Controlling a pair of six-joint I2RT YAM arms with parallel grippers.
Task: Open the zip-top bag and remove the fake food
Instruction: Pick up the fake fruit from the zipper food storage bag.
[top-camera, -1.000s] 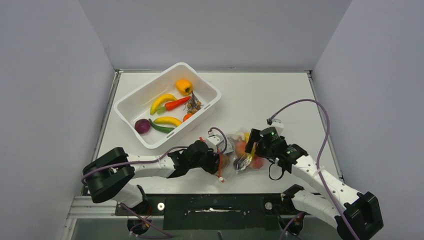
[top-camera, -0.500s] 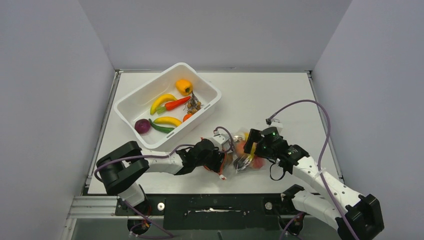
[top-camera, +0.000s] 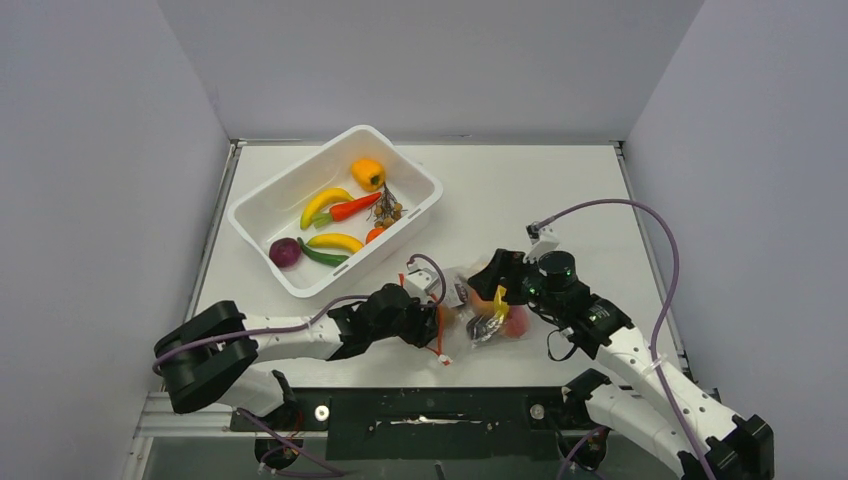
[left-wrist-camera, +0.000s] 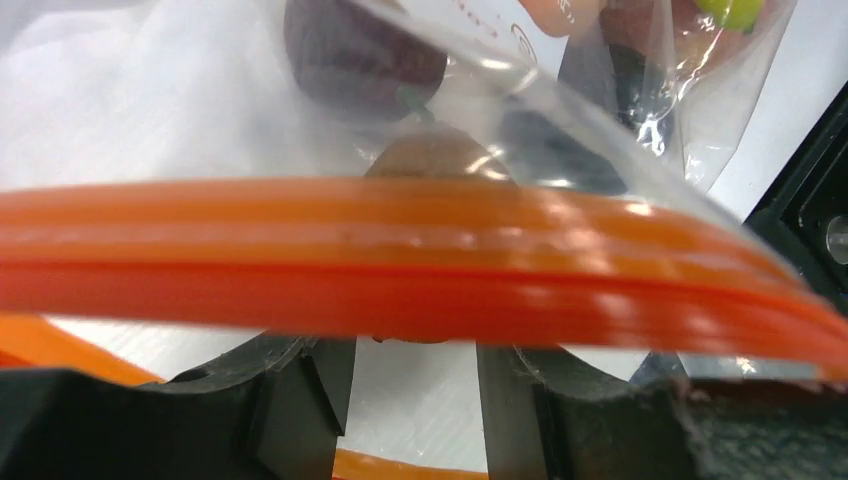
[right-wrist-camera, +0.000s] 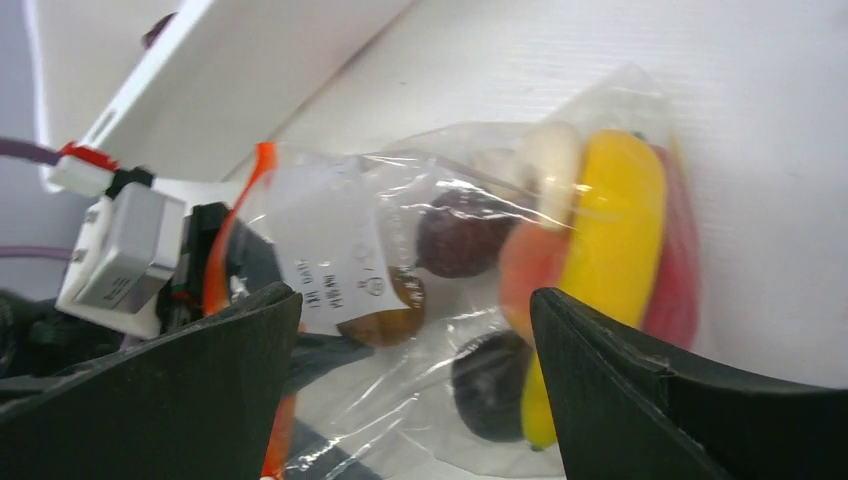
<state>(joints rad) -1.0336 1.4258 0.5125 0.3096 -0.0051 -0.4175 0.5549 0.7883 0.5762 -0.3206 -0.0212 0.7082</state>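
The zip-top bag (top-camera: 488, 308) lies by the middle of the surface's (top-camera: 520, 190) near edge, with the fake food (right-wrist-camera: 612, 225) inside. The left tool (left-wrist-camera: 415, 372) is slightly parted at the orange zip strip (left-wrist-camera: 400, 260). The right tool (right-wrist-camera: 415, 300) gapes wide, framing the bag.

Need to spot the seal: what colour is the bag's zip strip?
Zip strip is orange; left wrist view shows it best.

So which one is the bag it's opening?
Find the big white tub on the left. Nearby, between the left hand and right hand, lies the zip-top bag. It alone is clear crinkly plastic, with an orange zip strip and toy fruit inside.
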